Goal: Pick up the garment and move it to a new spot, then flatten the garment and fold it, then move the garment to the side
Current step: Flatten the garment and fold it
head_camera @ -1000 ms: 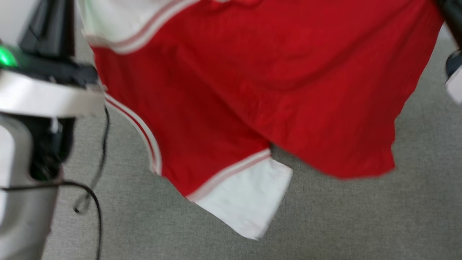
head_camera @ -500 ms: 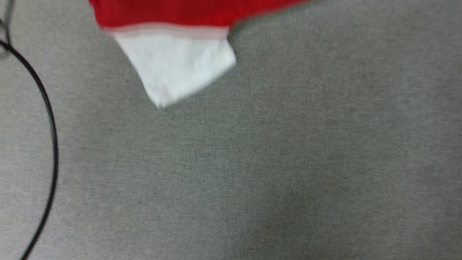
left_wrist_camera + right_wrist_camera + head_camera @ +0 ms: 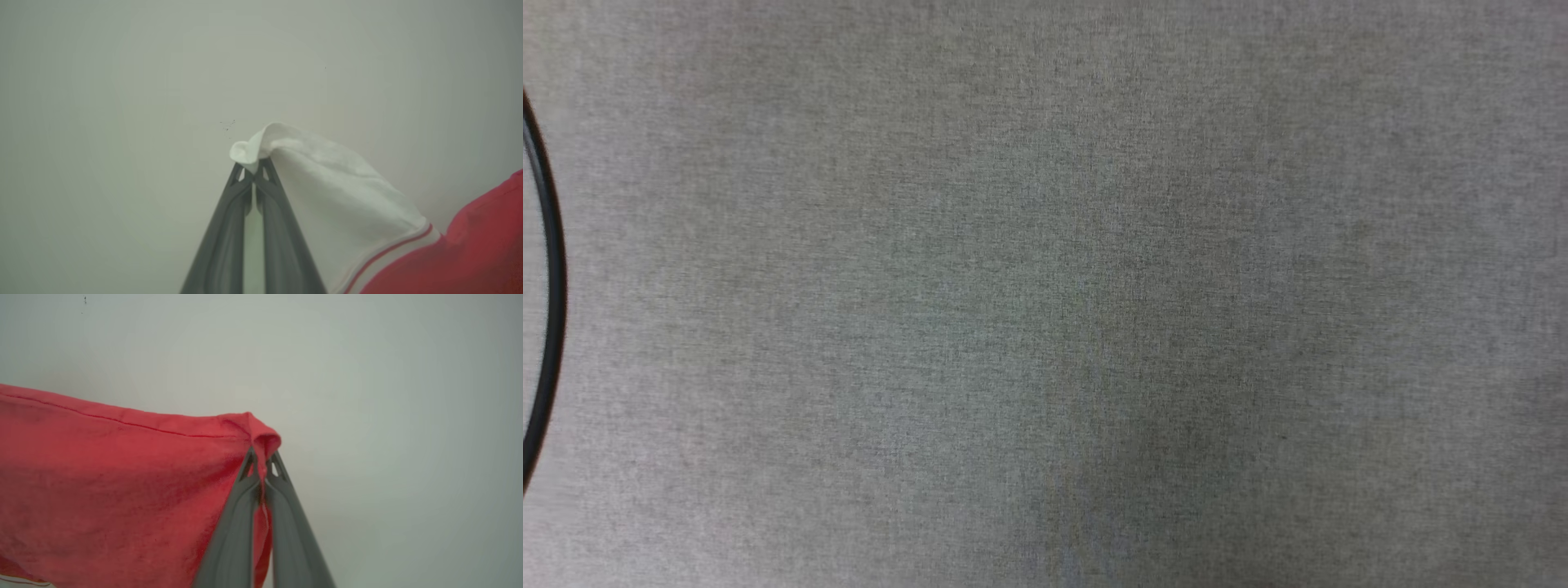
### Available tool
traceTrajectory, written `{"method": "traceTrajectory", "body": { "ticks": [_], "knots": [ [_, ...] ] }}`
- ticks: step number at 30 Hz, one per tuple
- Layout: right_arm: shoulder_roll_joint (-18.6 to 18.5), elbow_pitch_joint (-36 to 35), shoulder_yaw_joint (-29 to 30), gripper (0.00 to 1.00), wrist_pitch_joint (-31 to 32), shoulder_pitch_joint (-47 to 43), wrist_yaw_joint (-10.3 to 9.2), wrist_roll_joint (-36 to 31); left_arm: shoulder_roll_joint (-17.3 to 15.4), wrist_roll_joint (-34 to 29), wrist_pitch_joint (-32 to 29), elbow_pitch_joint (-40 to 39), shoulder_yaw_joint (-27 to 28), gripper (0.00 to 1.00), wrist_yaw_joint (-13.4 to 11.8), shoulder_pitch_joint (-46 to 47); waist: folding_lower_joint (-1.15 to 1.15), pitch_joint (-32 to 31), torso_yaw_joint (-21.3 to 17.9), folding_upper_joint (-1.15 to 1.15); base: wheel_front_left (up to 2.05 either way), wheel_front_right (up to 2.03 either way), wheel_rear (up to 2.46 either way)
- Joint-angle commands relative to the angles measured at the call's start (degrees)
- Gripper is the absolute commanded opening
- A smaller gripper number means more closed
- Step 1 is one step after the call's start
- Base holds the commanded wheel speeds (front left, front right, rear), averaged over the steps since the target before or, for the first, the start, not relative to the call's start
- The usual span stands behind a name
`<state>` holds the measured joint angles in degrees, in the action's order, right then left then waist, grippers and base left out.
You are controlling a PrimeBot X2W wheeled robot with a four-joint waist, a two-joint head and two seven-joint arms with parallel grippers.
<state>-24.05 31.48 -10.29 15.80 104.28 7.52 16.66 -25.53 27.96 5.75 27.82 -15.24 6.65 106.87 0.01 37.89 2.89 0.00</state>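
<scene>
The left gripper (image 3: 254, 170) was clenched on the white sleeve (image 3: 327, 183) of the red fabric jersey (image 3: 482, 245). The right gripper (image 3: 262, 459) pinched its red corner (image 3: 261, 433). The jersey was judged light and limp, best held at edges.

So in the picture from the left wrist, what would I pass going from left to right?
Pale blank backdrop → the left pincer, shut → the white sleeve it pinches → the striped trim → the red body.
</scene>
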Motion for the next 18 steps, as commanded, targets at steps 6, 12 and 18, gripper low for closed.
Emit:
{"method": "traceTrajectory", "body": {
  "ticks": [6,12,18],
  "knots": [
    [0.2,6.0,-3.4,0.0,-3.9,-0.6,-0.07,2.0,-0.2,1.6,2.3,4.1,-1.6,0.0,0.6,-2.6,-0.01,2.2,-0.2,0.0,0.0,0.0,0.0],
    [0.1,9.9,-7.3,0.0,-8.2,-6.0,-0.07,5.9,-0.9,3.2,5.9,5.5,-2.7,0.0,0.6,-9.4,-0.01,2.5,-0.7,0.0,0.0,0.0,0.0],
    [-0.4,9.5,-11.9,0.0,-11.9,-15.8,-0.07,10.5,-1.8,5.0,8.4,3.3,-2.6,0.0,0.7,-21.7,-0.01,-0.2,-1.0,0.0,0.0,0.0,0.0]
  ]
}}
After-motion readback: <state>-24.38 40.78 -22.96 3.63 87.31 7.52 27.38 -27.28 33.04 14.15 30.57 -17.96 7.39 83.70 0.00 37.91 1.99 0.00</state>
